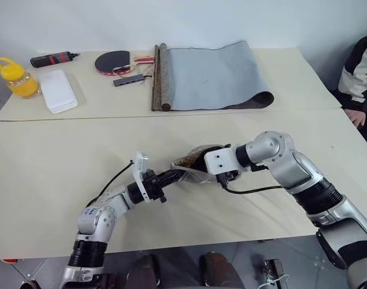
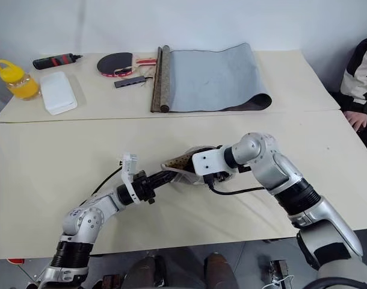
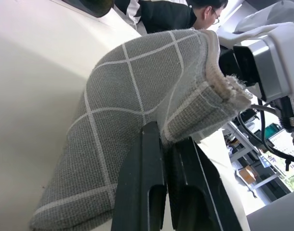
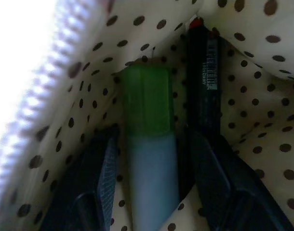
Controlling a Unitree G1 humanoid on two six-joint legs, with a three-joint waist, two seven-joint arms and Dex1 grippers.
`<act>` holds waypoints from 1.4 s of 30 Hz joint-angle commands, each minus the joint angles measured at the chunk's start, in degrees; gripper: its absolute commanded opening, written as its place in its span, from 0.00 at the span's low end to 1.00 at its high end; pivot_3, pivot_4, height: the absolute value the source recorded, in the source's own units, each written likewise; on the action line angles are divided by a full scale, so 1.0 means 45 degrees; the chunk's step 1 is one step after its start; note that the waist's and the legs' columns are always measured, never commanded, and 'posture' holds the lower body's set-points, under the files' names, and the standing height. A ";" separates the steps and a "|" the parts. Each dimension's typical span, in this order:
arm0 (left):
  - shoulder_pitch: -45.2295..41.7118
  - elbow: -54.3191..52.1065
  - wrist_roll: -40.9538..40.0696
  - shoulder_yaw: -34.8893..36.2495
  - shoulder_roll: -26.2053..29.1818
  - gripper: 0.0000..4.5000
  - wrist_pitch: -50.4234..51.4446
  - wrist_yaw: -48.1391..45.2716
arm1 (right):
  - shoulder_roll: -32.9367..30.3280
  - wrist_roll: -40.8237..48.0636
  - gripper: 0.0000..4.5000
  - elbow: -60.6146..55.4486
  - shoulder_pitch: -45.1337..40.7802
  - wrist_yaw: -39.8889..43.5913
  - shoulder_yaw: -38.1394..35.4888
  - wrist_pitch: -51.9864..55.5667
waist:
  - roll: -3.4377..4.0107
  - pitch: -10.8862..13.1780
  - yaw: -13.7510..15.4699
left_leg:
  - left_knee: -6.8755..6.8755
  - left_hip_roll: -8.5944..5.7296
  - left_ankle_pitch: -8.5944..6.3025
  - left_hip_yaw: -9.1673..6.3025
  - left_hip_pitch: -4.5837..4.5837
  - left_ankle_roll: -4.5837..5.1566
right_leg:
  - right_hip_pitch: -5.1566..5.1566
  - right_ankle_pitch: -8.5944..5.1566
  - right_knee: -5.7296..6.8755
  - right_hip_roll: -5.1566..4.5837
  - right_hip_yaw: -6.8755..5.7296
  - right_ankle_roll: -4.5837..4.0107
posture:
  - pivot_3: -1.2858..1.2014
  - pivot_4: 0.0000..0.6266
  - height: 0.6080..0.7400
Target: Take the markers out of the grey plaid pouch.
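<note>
Left claw (image 3: 168, 159): clamped shut on the grey plaid pouch's (image 3: 137, 106) edge, near the table's (image 1: 51, 174) front edge.
Right claw (image 4: 152, 159): inside the pouch, fingers straddling the green-capped marker (image 4: 148, 144); dark marker (image 4: 204, 82) alongside.

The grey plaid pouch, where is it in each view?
Left eye view: grey plaid pouch at centre, between both grippers.
Right eye view: centre too.
Left wrist view: its fabric pinched by the left gripper.
Right wrist view: dotted lining around two markers.
Shared landmark: the cream table.
</note>
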 commanded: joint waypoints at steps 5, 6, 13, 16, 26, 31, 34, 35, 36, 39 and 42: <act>0.0134 -0.0418 0.0243 -0.0215 -0.0011 0.00 -0.0144 -0.0023 | -0.0722 -0.0849 0.51 -0.0067 0.0109 0.0931 0.0312 0.0982 | 0.0000 0.0000 0.0207 | 0.0003 -0.0003 -0.0002 -0.0008 0.0010 0.0002 | 0.0019 0.0000 -0.0009 -0.0001 -0.0004 0.0000 | 0.52 0.24 1.00; 0.0135 -0.0425 0.0236 -0.0213 -0.0018 0.00 -0.0148 -0.0010 | -0.0715 -0.0944 0.51 -0.0034 0.0061 0.0855 0.0310 0.0967 | -0.0001 0.0000 0.0224 | 0.0003 -0.0002 -0.0002 -0.0008 0.0010 0.0002 | 0.0019 0.0000 -0.0009 -0.0001 -0.0004 0.0000 | 0.52 0.24 1.00; 0.0142 -0.0465 0.0218 -0.0262 -0.0048 0.00 -0.0167 0.0017 | 0.0469 -0.1698 0.51 0.1221 0.0031 -0.0481 0.0872 0.0241 | -0.0039 -0.0024 0.0133 | 0.0007 0.0003 -0.0002 -0.0001 0.0067 0.0001 | 0.0072 0.0000 -0.0009 0.0001 -0.0003 -0.0002 | 0.52 0.24 1.00; 0.0154 -0.0516 0.0242 -0.0262 -0.0076 0.00 -0.0159 0.0041 | 0.0788 -0.1909 0.51 0.1547 0.0118 -0.0752 0.0898 0.0187 | -0.0051 -0.0031 -0.0068 | -0.0013 0.0004 -0.0002 0.0005 0.0204 -0.0003 | 0.0214 -0.0009 -0.0029 0.0000 0.0001 -0.0021 | 0.52 0.24 1.00; 0.0204 -0.0595 0.0376 -0.0282 -0.0155 0.00 -0.0267 0.0144 | 0.0171 -0.1693 0.25 0.0738 0.0669 0.0951 0.0854 0.1212 | -0.0097 -0.0109 0.0149 | -0.0054 0.0006 -0.0060 -0.0039 0.0252 -0.0022 | 0.0320 0.0008 -0.0140 -0.0012 -0.0047 -0.0058 | 0.52 0.24 1.00; 0.0133 -0.0567 0.0428 -0.0295 -0.0202 0.00 -0.0336 0.0175 | 0.0171 -0.1687 0.23 0.0736 0.0712 0.1064 0.0709 0.1168 | -0.0097 -0.0110 0.0210 | -0.0063 0.0021 -0.0071 -0.0028 0.0245 -0.0030 | 0.0318 0.0007 -0.0193 -0.0003 -0.0047 -0.0057 | 0.52 0.24 1.00; 0.0101 -0.0603 0.0482 -0.0310 -0.0195 0.00 -0.0376 0.0186 | 0.0309 -0.1371 0.23 0.0562 0.0650 0.0950 0.0363 0.1103 | -0.0098 -0.0110 0.0225 | -0.0060 0.0018 -0.0072 -0.0026 0.0238 -0.0028 | 0.0317 0.0007 -0.0200 -0.0006 -0.0046 -0.0058 | 0.52 0.24 1.00; 0.0079 -0.0627 0.0571 -0.0330 -0.0165 0.00 -0.0450 0.0195 | 0.0444 -0.1049 0.23 0.0478 0.0558 0.0887 0.0055 0.1123 | -0.0098 -0.0110 0.0225 | -0.0061 0.0018 -0.0073 -0.0026 0.0233 -0.0027 | 0.0315 0.0007 -0.0202 -0.0007 -0.0046 -0.0058 | 0.52 0.24 1.00; 0.0060 -0.0673 0.0686 -0.0361 -0.0116 0.00 -0.0546 0.0197 | 0.0578 -0.0652 0.23 0.0360 0.0470 0.0863 -0.0295 0.1167 | -0.0098 -0.0110 0.0224 | -0.0062 0.0018 -0.0073 -0.0026 0.0232 -0.0026 | 0.0314 0.0007 -0.0204 -0.0007 -0.0047 -0.0058 | 0.52 0.24 1.00; 0.0028 -0.0953 0.1610 -0.0570 0.0307 0.00 -0.1495 0.0096 | 0.0769 0.0922 0.23 -0.0211 0.0267 0.1020 -0.1657 0.1698 | -0.0065 -0.0087 0.0226 | -0.0064 0.0021 -0.0074 -0.0026 0.0195 -0.0027 | 0.0285 0.0007 -0.0210 -0.0003 -0.0047 -0.0058 | 0.52 0.24 1.00; -0.0080 -0.1119 0.2402 -0.0467 0.0798 0.00 -0.2549 0.0031 | 0.0527 0.2215 0.23 -0.0798 0.0174 0.1232 -0.2674 0.2324 | -0.0014 -0.0049 0.0247 | -0.0071 0.0014 -0.0075 -0.0021 0.0169 -0.0023 | 0.0255 0.0008 -0.0218 -0.0005 -0.0045 -0.0057 | 0.52 0.24 1.00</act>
